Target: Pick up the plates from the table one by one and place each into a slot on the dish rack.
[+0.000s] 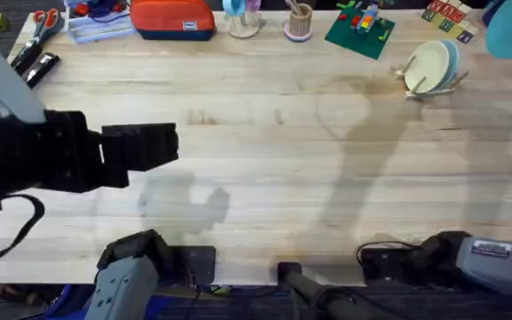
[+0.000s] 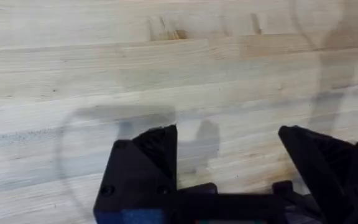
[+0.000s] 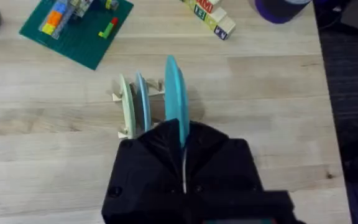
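At left we see the left gripper, black fingers apart and empty, above the light plank-wood table. At right, the right gripper clamps a bright turquoise round plastic plate upright beside the small light-wood peg dish rack, holding cream and light-blue plates.

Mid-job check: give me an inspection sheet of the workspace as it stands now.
Surface: wooden table, bare in the middle.
Job's things: dish rack holds a cream plate and a light blue plate upright; turquoise plate is held on edge beside them.
Clutter: green brick board, orange pouch, pencil cup, scissors, letter blocks.
Grippers: left gripper open over bare wood; right gripper shut on the turquoise plate.
Cables: black cable at the left arm.
Surroundings: dark floor beyond the table.
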`<state>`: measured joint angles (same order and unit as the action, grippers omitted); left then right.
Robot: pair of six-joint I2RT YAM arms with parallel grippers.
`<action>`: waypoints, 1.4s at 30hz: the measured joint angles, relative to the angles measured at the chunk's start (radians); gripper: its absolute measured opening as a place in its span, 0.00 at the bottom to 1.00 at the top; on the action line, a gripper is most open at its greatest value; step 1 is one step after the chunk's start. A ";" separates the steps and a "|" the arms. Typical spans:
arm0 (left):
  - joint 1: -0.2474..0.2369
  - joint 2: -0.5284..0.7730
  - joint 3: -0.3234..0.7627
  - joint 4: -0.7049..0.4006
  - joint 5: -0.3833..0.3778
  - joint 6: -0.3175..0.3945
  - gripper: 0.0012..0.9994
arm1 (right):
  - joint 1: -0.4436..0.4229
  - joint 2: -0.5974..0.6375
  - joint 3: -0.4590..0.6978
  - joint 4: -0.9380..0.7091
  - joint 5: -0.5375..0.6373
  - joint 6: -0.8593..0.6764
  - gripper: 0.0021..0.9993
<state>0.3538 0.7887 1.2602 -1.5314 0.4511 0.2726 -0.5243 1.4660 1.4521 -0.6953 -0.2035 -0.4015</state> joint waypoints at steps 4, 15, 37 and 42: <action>0.000 0.000 0.000 0.000 0.000 0.000 0.99 | 0.000 0.028 0.000 -0.001 0.000 0.000 0.03; 0.000 0.000 0.000 0.000 0.000 0.000 0.99 | 0.020 0.073 0.000 0.000 0.000 0.001 0.03; 0.000 0.000 0.000 0.000 0.000 0.000 0.99 | 0.067 0.179 0.000 0.072 0.050 0.000 0.03; 0.000 0.000 0.000 0.000 0.000 0.000 0.99 | 0.084 0.186 0.000 0.074 0.050 0.000 0.03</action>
<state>0.3538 0.7887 1.2605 -1.5314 0.4511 0.2726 -0.4401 1.6523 1.4521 -0.6216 -0.1532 -0.4011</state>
